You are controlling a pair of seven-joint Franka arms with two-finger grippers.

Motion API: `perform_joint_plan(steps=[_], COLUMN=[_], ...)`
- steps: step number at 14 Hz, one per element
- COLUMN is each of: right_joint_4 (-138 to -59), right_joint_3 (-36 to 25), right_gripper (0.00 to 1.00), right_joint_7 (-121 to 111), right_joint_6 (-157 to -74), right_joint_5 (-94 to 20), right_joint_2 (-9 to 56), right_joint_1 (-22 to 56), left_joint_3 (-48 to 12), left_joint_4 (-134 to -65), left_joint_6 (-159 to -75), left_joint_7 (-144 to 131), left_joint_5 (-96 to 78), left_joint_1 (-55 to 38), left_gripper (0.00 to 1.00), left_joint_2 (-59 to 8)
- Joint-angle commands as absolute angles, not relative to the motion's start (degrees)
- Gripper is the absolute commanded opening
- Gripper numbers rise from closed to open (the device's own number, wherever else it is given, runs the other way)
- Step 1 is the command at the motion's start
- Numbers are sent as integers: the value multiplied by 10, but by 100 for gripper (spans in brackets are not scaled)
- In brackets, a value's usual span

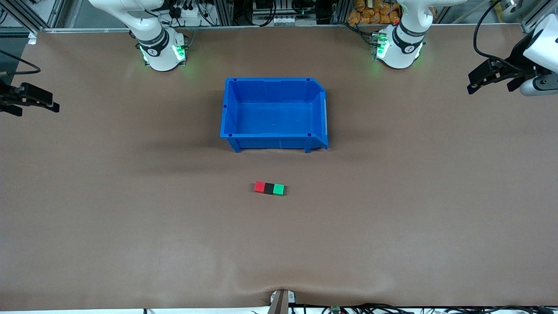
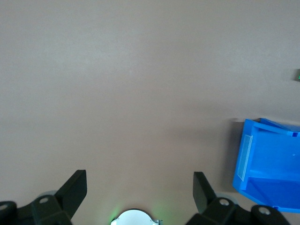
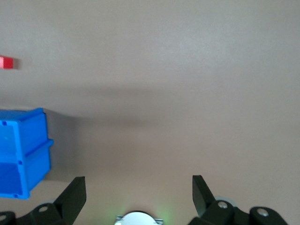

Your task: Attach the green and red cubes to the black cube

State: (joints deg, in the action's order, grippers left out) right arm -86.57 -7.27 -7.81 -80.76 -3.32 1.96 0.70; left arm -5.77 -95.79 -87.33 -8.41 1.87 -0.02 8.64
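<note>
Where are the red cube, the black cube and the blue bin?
red cube (image 1: 260, 187), front view, its top face.
black cube (image 1: 269, 188), front view, its top face.
blue bin (image 1: 273, 142), front view, its front wall.

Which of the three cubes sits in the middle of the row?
The black cube, flanked by the red cube and the green cube.

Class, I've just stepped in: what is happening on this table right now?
Nothing is being handled. The red cube, black cube and green cube lie joined in a row, black in the middle, nearer the front camera than the blue bin. The left gripper and right gripper wait with jaws open over the table's ends.
</note>
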Motion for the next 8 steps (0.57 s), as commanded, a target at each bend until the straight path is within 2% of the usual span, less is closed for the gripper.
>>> perform_joint_plan(steps=[1, 8], right_joint_4=[-879, -874], right_joint_3=[-72, -63], right_gripper=[100, 100], right_joint_7=[15, 32], right_joint_6=[-809, -794], right_joint_5=[-48, -30], right_joint_2=[-2, -13], right_joint_1=[14, 19], left_joint_3=[-60, -60], left_joint_4=[-939, -917], left_joint_6=[-859, -855], left_joint_7=[-76, -72], left_joint_5=[25, 26], left_joint_1=[3, -1], left_gripper=[100, 100], left_joint_2=[76, 57])
